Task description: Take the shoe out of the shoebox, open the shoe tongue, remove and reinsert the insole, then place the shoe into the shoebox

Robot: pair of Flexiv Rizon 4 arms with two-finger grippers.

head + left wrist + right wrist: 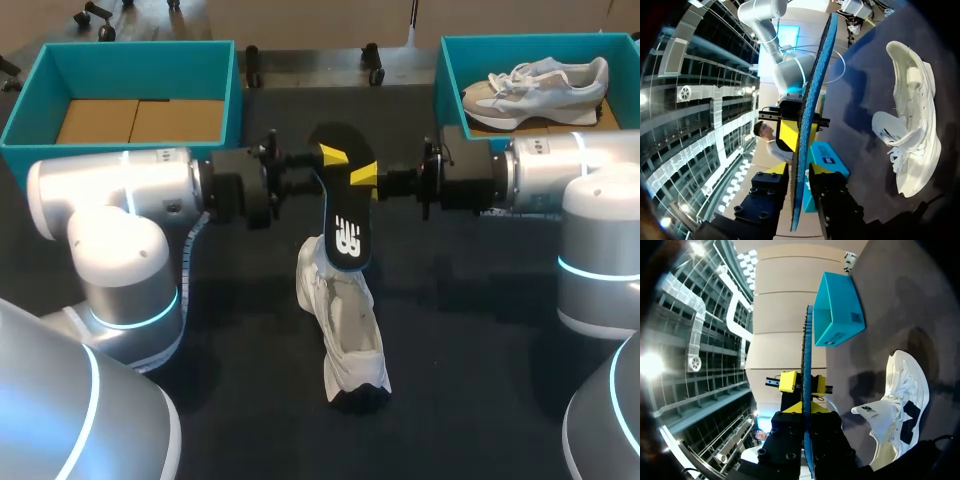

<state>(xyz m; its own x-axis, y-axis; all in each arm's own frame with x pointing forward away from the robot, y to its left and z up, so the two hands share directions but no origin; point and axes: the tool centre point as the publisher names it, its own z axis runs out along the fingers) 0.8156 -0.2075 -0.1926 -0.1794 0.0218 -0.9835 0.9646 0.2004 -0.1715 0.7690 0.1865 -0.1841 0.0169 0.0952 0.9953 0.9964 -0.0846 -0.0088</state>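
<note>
A black insole (345, 205) with a blue underside is held about level over the middle of the table, above the white shoe (343, 325) lying on the black mat. My right gripper (367, 178) is shut on the insole's far part, which shows edge-on between its fingers in the right wrist view (807, 415). From the opposite side my left gripper (330, 158) straddles the same end of the insole (810, 110). Its fingers (787, 381) stand close on either side, with a thin gap showing on one side. The shoe (912, 130) lies below both grippers, tongue pulled open.
A teal shoebox (30, 105) at the back left shows only its cardboard floor. A second teal box (452, 55) at the back right holds another pale sneaker (540, 85). Both arms stretch across the middle of the table.
</note>
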